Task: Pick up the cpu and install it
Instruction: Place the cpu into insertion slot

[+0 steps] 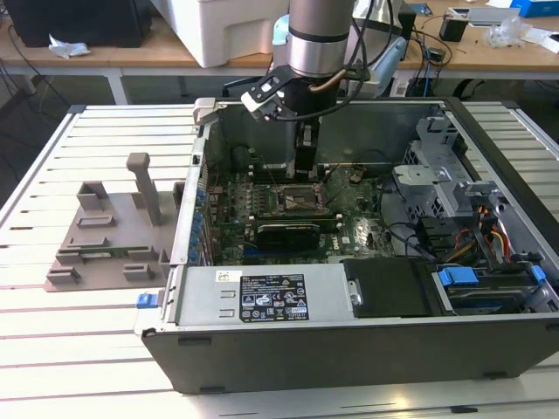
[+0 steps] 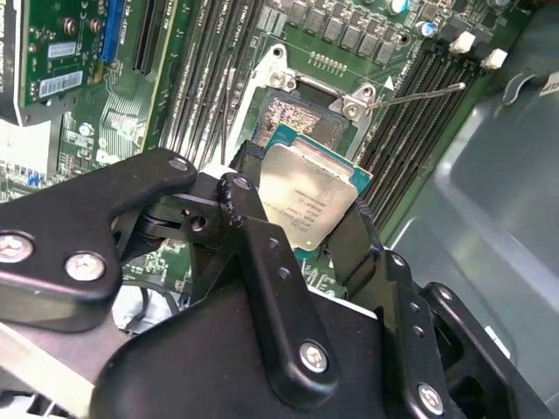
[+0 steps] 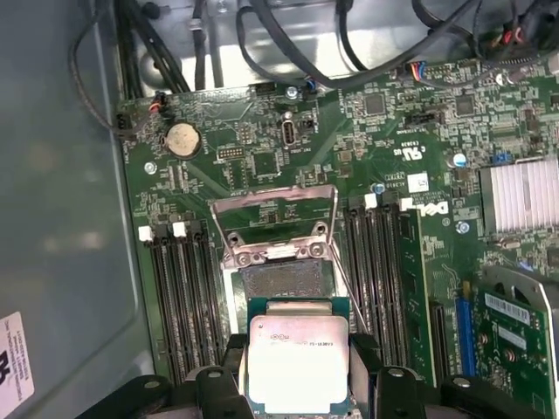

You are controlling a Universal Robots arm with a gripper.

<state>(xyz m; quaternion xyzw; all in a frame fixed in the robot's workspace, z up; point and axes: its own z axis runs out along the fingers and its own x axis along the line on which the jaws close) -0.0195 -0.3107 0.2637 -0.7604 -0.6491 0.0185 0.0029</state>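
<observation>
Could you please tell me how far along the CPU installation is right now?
Done: the cpu is picked up, gripped by the tool inside the computer case. In hand: it hangs above the motherboard, just short of the open socket, whose metal frame is raised. Left: the cpu is not yet seated.

- The arm is hanging straight down, holding its wrist vertical.
- The hand is pointing downward, its black fingers pinching the cpu by opposite edges.

Socket lies open beneath raised load plate; memory slots flank it.
</observation>
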